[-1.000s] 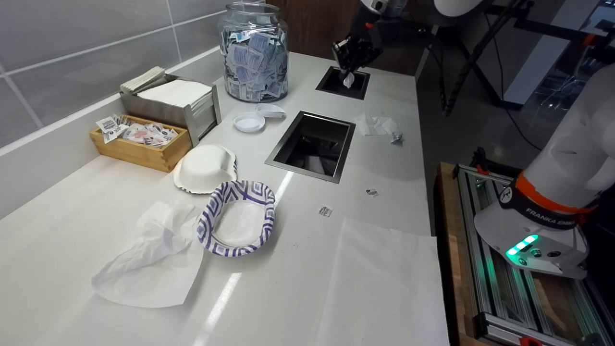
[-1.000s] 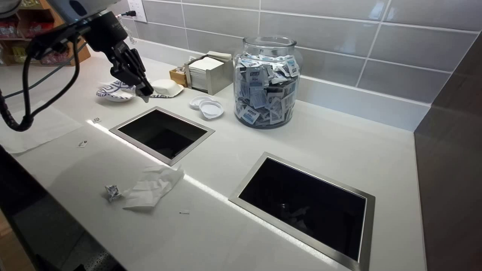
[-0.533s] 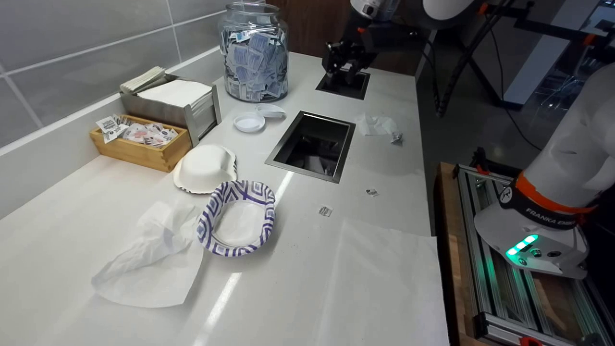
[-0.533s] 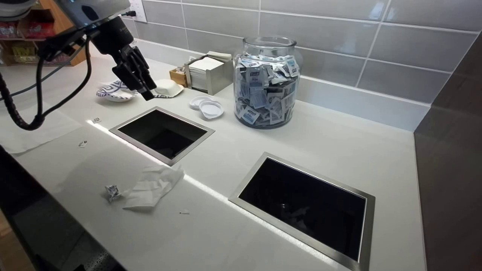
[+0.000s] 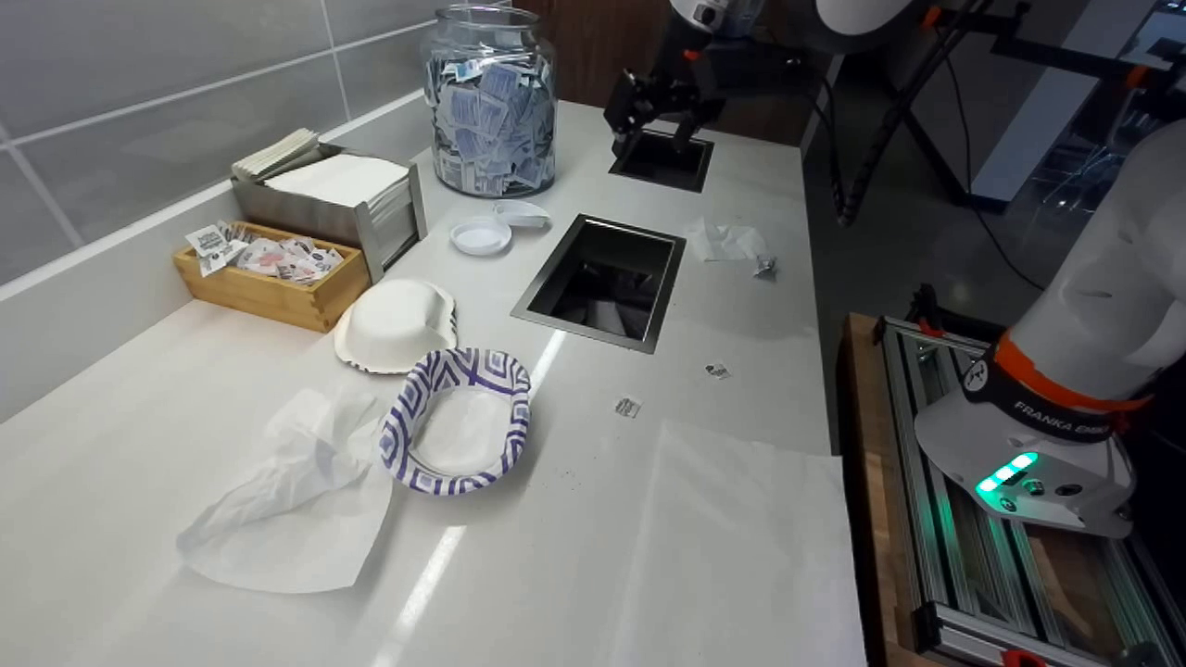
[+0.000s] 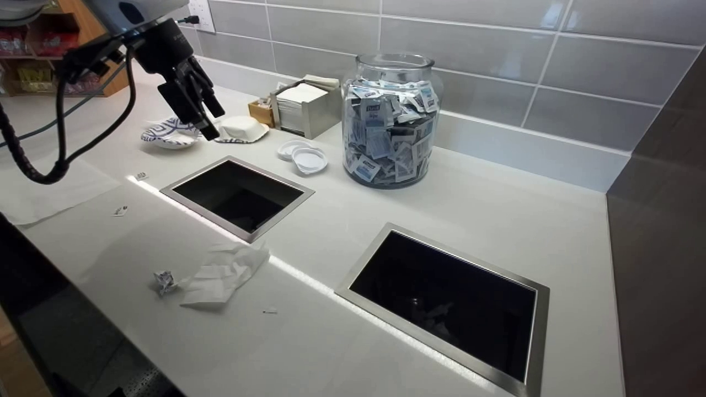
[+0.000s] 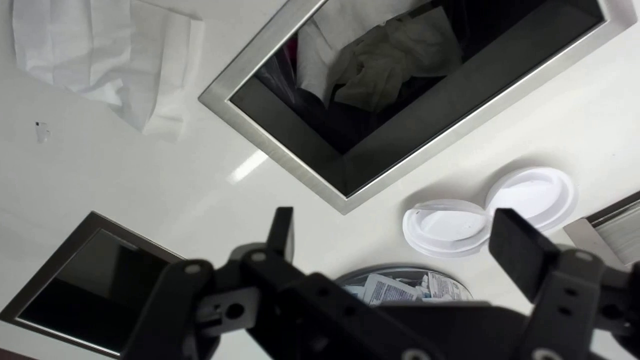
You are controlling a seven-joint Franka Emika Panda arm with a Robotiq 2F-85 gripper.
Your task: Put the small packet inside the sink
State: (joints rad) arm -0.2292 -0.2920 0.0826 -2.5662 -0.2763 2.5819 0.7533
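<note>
My gripper stands wide open above the counter, with nothing between its fingers. Just beyond the fingertips in the wrist view lies the sink, a black opening with a metal rim. It holds crumpled white paper, a brownish sheet and a dark red patch. The same sink is in both exterior views, with the gripper hanging higher than its rim. The small packet is hidden or out of view; whether it lies among the papers I cannot tell.
A second metal-rimmed opening lies farther along. A glass jar of sachets stands close to the gripper, near white lids. Pale scraps, crumpled tissue, a patterned bowl and a napkin holder are spread about.
A second ago the jaws were nearly shut on a whitish scrap. They have since spread wide, and the scrap no longer shows at the fingertips. The gripper has shifted slightly.
</note>
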